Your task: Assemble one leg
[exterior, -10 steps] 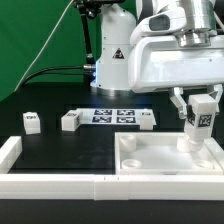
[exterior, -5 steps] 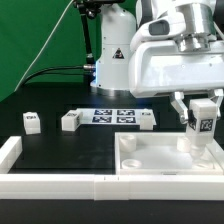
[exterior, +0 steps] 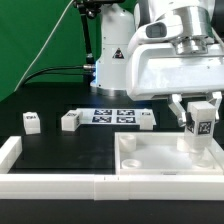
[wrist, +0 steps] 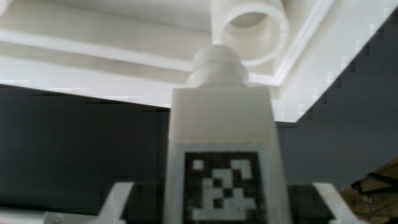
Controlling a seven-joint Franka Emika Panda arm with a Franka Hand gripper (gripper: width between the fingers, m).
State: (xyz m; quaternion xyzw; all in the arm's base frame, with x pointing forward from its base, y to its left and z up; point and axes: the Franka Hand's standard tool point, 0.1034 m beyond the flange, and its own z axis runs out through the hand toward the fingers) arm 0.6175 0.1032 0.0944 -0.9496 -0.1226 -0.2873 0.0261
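Note:
My gripper (exterior: 201, 106) is shut on a leg (exterior: 201, 128), a small white block with a black-and-white tag, held upright. It hangs over the near right corner of the large white panel (exterior: 150, 158) at the exterior view's right, its lower end at the panel's rim. In the wrist view the leg (wrist: 222, 130) fills the middle between my fingers (wrist: 121, 200), and its peg end points at a round corner hole (wrist: 254, 25) in the panel. Three more legs (exterior: 31, 121), (exterior: 69, 121), (exterior: 147, 120) lie on the black table.
The marker board (exterior: 112, 115) lies flat between the loose legs. A white rail (exterior: 50, 184) runs along the table's front edge and turns up at the exterior view's left (exterior: 10, 150). The robot's base stands behind.
My gripper has moved a little down with the leg, closer to the panel's corner. The other parts have not moved.

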